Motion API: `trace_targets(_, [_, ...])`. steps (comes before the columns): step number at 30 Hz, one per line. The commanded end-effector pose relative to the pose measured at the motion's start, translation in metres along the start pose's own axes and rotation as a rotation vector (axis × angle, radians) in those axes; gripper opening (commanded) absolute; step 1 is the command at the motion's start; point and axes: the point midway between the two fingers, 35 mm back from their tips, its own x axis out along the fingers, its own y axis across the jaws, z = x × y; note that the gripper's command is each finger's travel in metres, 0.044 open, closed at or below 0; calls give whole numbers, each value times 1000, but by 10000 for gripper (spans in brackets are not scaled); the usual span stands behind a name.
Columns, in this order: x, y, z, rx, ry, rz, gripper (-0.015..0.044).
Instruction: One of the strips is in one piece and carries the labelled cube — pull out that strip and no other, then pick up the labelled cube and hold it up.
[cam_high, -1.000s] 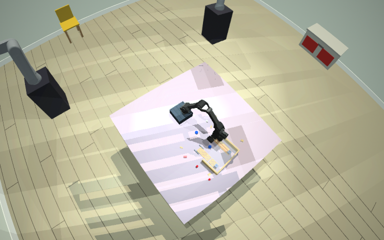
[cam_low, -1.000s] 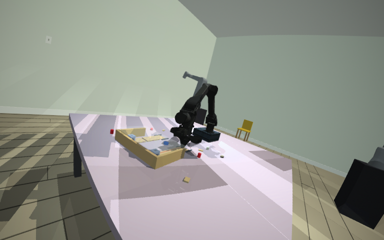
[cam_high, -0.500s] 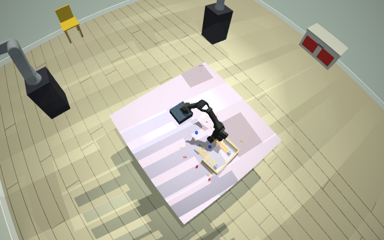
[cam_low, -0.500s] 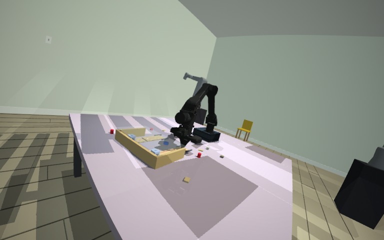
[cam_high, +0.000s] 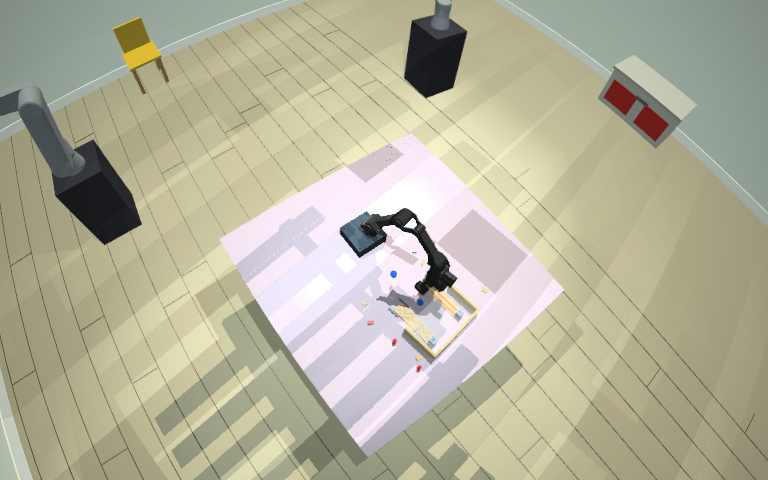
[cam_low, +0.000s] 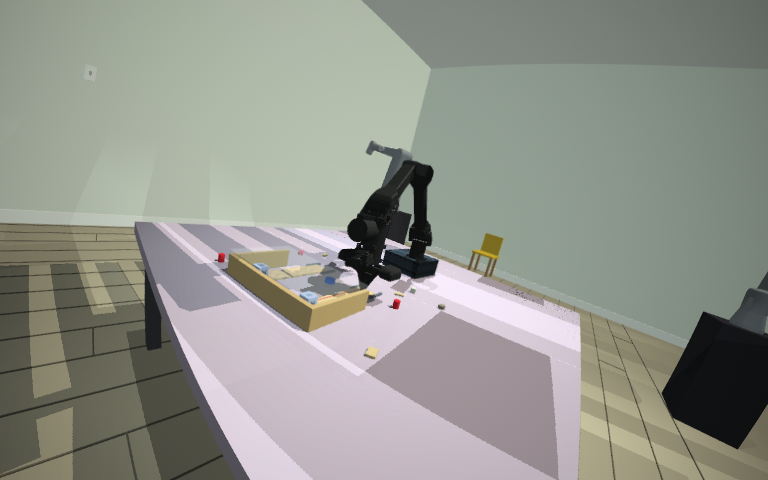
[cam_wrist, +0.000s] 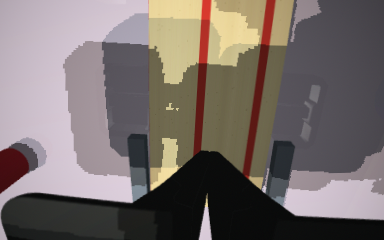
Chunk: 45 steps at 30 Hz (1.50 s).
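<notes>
The gripper (cam_wrist: 206, 162) is fully together with nothing visible between its fingers, its tip over the near end of a tan strip (cam_wrist: 220, 75) with 2 red lines. That strip runs into the wooden tray (cam_high: 470, 316), where pale blue cubes (cam_high: 458, 312) sit. A red cylinder (cam_wrist: 12, 167) lies left on the desk (cam_low: 453, 367).

Matt tan strip (cam_wrist: 220, 75) — flat red stripes — wood-coloured tray (cam_low: 294, 305).
</notes>
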Motion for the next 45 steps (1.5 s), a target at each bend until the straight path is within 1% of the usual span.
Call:
trace_targets(1, [2, 0, 0, 2, -2, 3, 0])
trace_targets(12, [3, 0, -1, 2, -2, 3, 0])
trace_targets(45, [5, -1, -52, 2, 3, 3, 0])
